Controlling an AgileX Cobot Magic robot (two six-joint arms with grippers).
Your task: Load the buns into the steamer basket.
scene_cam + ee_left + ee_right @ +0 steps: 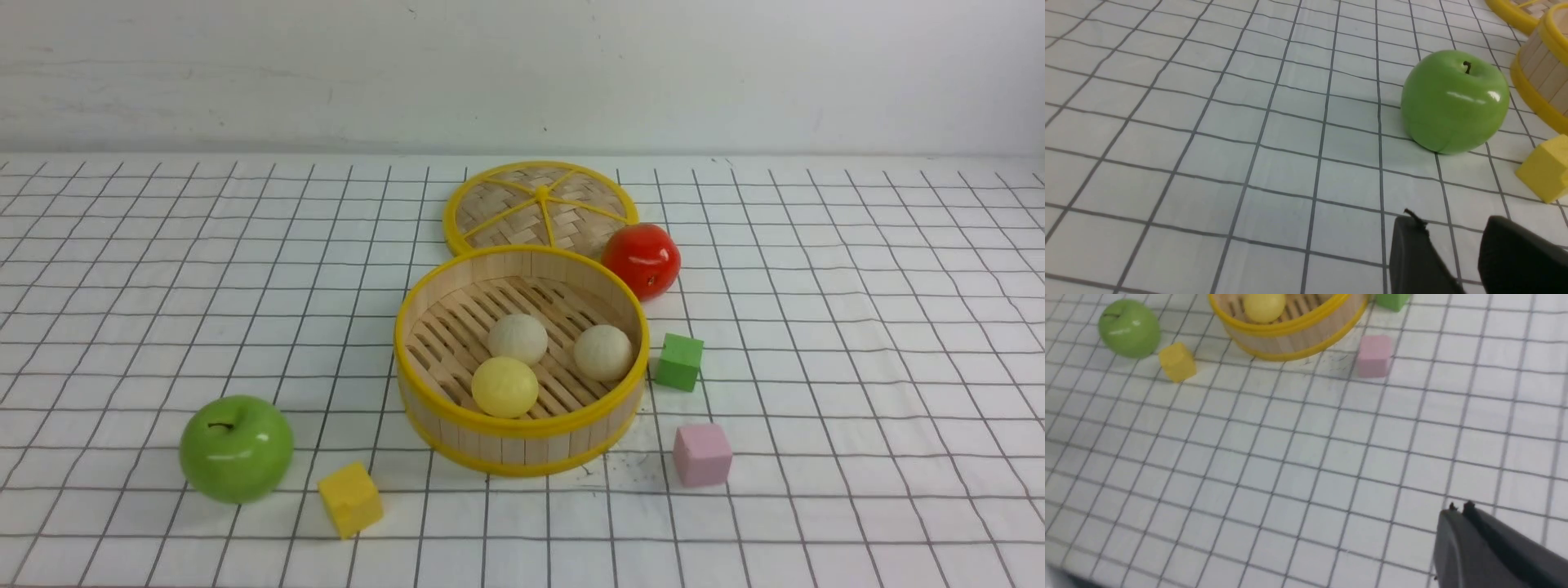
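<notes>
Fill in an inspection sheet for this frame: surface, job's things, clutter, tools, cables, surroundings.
Surface: white cloth with a black grid, some dark specks in front of the steamer basket.
Job's things: steamer basket upright, uncovered; all three buns inside on the slatted floor: pale yellow bun, two beige buns.
Clutter: woven lid behind the basket; red fruit; green apple; green cube, pink cube and yellow cube.
Tools: left tool open, empty, near the apple; right tool shut, empty, away from the basket.
Cables: nothing seen.
Surroundings: plain pale wall.
</notes>
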